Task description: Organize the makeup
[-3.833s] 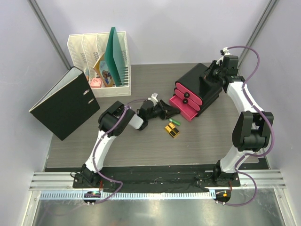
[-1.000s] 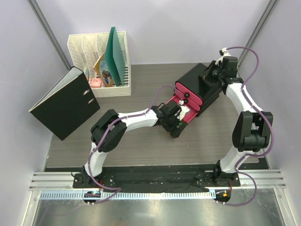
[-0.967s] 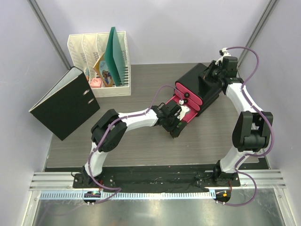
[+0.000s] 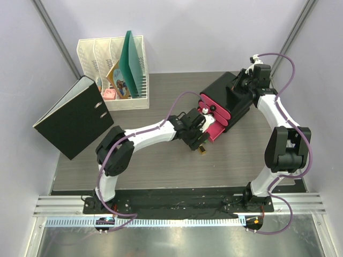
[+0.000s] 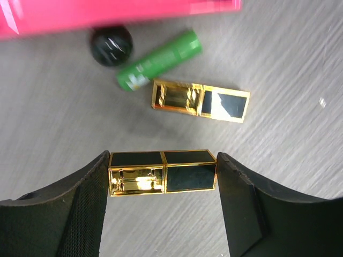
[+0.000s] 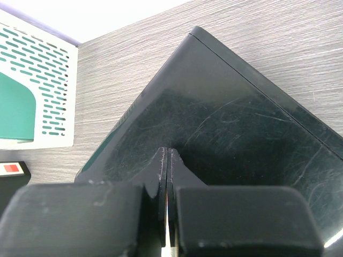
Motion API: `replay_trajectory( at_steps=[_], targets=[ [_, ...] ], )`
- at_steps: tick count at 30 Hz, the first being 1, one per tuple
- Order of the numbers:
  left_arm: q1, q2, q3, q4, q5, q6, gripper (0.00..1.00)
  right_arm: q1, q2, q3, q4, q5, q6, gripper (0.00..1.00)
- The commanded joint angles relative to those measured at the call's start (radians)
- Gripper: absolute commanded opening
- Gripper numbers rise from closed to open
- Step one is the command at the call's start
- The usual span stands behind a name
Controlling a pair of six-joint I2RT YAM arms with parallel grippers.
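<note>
While the left arm reaches out across the worktop [image 5: 289, 59], its left pincer [image 5: 163, 164] has a gold-and-black case [image 5: 162, 173] between its fingers [image 5: 80, 214]. The jaws stand wide yet are closed on the case, one pad against each short end, so the case lies crosswise in the gap with its gold half to the left in the wrist view. Whether the case is lifted or rests on the worktop cannot be told.

From the held case, a second gold-and-black case [image 5: 200, 101] lies apart at about 1 o'clock, flat on the wood and slightly tilted. A green tube [image 5: 159, 60] lies at 12 o'clock, just beyond that second case (their near ends almost meet). A black round jar [image 5: 111, 45] sits at 11 o'clock, just beside the tube's lower end. Past these runs the edge of the pulled-out pink drawer [image 5: 107, 13].

Seen from above, the left pincer [image 4: 197, 140] sits at about 7 o'clock of the black box [image 4: 238, 99], near the open bottom drawer.

At the far side, the right pincer [image 6: 167, 160] is fully closed with nothing between its fingers, its tips at the box's glossy black top [image 6: 241, 134]; contact cannot be told.
</note>
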Motion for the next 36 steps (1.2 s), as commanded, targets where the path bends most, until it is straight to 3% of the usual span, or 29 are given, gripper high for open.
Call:
replay_trajectory(
  at_steps=[1, 11, 21, 29, 30, 36],
  targets=[
    [0.016, -0.032, 0.114, 0.025, -0.049, 0.03, 0.04, 0.01, 0.079, -0.085, -0.288, 0.052, -0.048, 0.01],
    [0.025, 0.13, 0.358, 0.073, -0.043, 0.008, 0.03, 0.01, 0.088, -0.085, -0.286, 0.05, -0.051, 0.01],
    [0.028, 0.262, 0.443, 0.113, -0.026, -0.057, 0.17, 0.01, 0.096, -0.085, -0.285, 0.05, -0.051, 0.01],
    [0.037, 0.29, 0.473, 0.153, 0.02, -0.099, 0.4, 0.013, 0.094, -0.09, -0.286, 0.049, -0.053, 0.01],
    [0.037, 0.29, 0.473, 0.153, 0.021, -0.1, 0.48, 0.013, 0.091, -0.091, -0.285, 0.049, -0.055, 0.01],
    [0.037, 0.278, 0.459, 0.145, 0.023, -0.085, 0.72, 0.015, 0.09, -0.093, -0.285, 0.049, -0.053, 0.01]
  ],
)
